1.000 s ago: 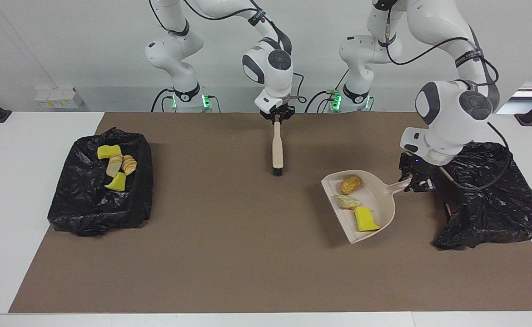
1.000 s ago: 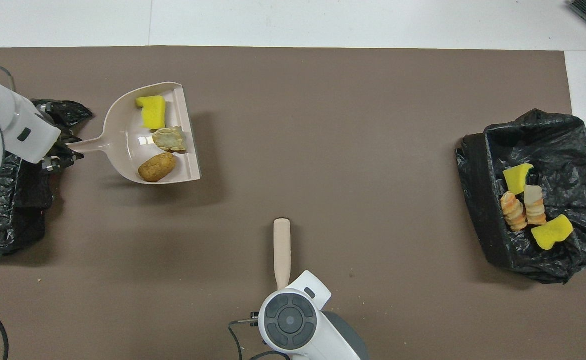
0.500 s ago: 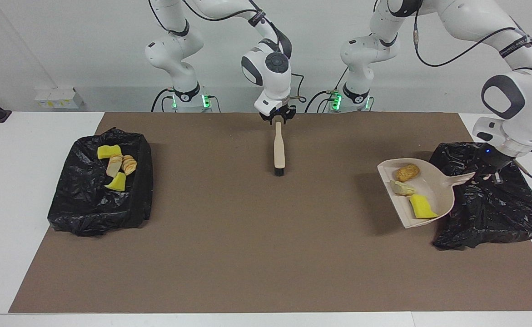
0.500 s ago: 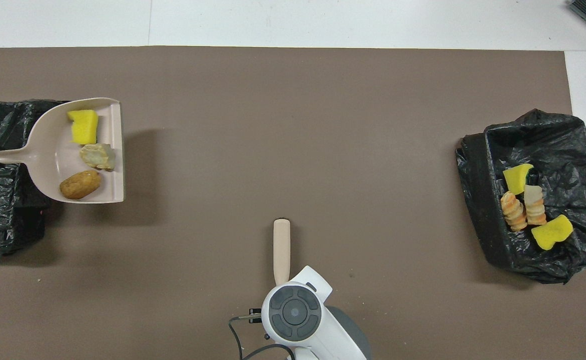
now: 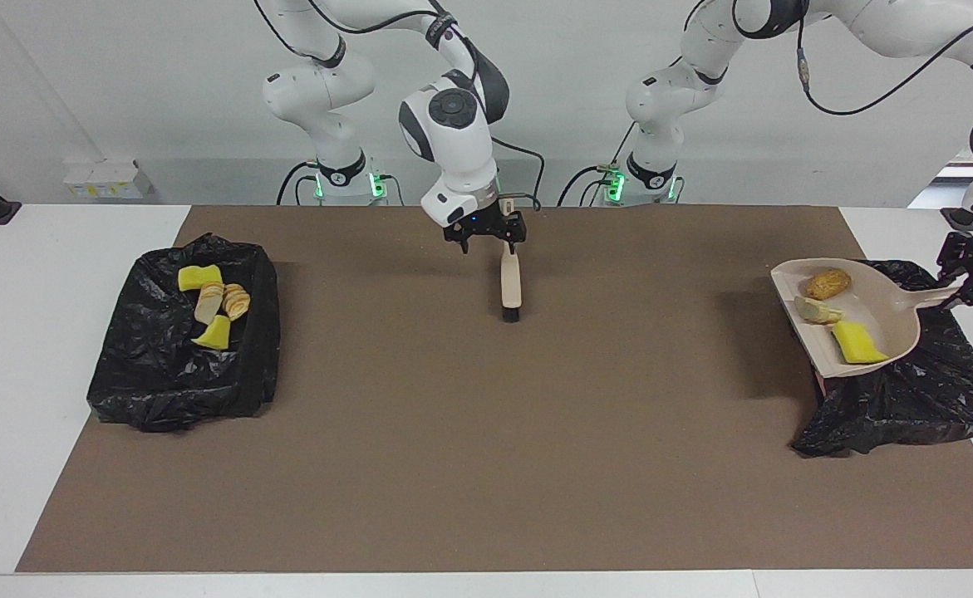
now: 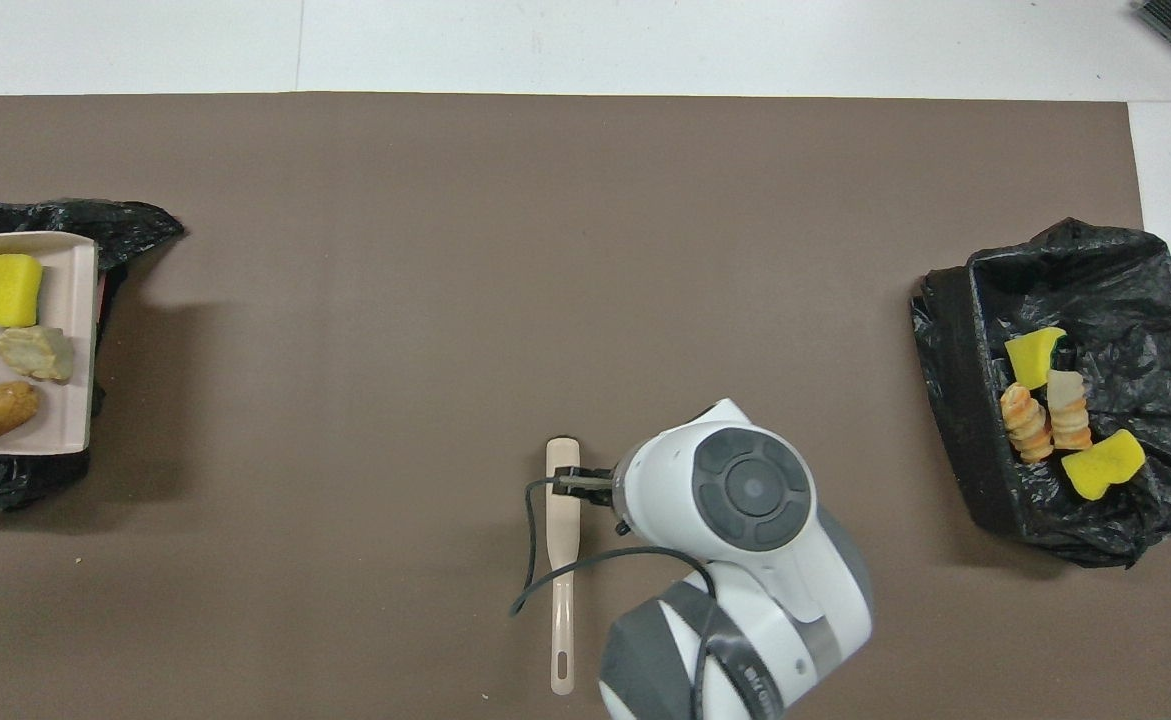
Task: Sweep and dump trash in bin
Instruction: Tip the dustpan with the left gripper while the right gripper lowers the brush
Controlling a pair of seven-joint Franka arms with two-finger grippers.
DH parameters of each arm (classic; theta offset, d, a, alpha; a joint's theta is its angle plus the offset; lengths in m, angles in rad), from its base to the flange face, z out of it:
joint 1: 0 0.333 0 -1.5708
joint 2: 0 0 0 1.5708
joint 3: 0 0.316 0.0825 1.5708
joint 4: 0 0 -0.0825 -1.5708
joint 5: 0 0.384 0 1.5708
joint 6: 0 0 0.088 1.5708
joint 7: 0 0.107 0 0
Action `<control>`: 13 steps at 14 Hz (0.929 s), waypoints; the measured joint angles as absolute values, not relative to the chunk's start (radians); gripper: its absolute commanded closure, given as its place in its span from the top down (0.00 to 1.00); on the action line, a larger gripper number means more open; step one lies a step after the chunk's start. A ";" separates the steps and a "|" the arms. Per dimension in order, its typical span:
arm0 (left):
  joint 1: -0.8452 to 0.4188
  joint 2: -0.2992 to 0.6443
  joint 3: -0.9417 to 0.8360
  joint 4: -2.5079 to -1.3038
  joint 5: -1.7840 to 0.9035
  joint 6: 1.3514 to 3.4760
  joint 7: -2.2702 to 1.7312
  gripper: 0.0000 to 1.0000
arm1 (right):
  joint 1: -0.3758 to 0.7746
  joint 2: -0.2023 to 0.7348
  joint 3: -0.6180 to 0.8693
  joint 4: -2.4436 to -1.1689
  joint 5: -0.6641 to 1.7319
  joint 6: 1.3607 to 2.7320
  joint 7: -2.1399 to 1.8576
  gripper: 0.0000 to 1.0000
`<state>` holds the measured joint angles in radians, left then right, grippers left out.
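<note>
My left gripper (image 5: 961, 291) is shut on the handle of a beige dustpan (image 5: 893, 309) and holds it up over the black-bagged bin (image 5: 893, 399) at the left arm's end of the table. In the pan lie three lumps of trash: a brown bread lump (image 5: 827, 284), a beige chunk (image 5: 818, 311) and a yellow foam wedge (image 5: 856, 343). In the overhead view the pan (image 6: 73, 300) shows over the bin (image 6: 15, 470), and the left gripper is out of view. My right gripper (image 5: 486, 241) is open just above the handle of a brush (image 5: 508, 286) that lies on the mat.
A second black-bagged bin (image 5: 183, 365) stands at the right arm's end and holds several yellow and bread-like lumps (image 6: 1050, 410). The brush (image 6: 563, 560) lies lengthwise near the robots, mid-table. The brown mat (image 5: 486, 432) covers the table.
The left gripper has carried the dustpan up and toward the left arm's end, from over the mat to over the bin. The right gripper has let go of the brush and opened.
</note>
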<state>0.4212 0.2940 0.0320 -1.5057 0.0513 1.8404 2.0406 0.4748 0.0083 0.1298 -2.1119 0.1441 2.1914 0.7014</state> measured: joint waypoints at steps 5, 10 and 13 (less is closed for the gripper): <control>0.430 0.298 0.031 -1.479 0.212 1.957 2.039 0.00 | 0.329 -0.055 0.124 -2.036 0.047 2.187 0.646 1.00; 0.424 0.300 0.027 -1.481 0.479 2.041 1.934 0.00 | 0.163 -0.154 0.115 -1.960 0.004 2.020 0.487 1.00; 0.397 0.300 0.021 -1.491 0.639 2.042 1.830 0.00 | 0.092 -0.160 0.111 -1.810 -0.020 1.815 0.422 1.00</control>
<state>0.3971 0.2997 0.0209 -1.4912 0.6390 2.0422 1.8304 0.0918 -0.1603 0.1114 -1.8103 -0.0196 1.8147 0.4218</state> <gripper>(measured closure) 0.687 0.000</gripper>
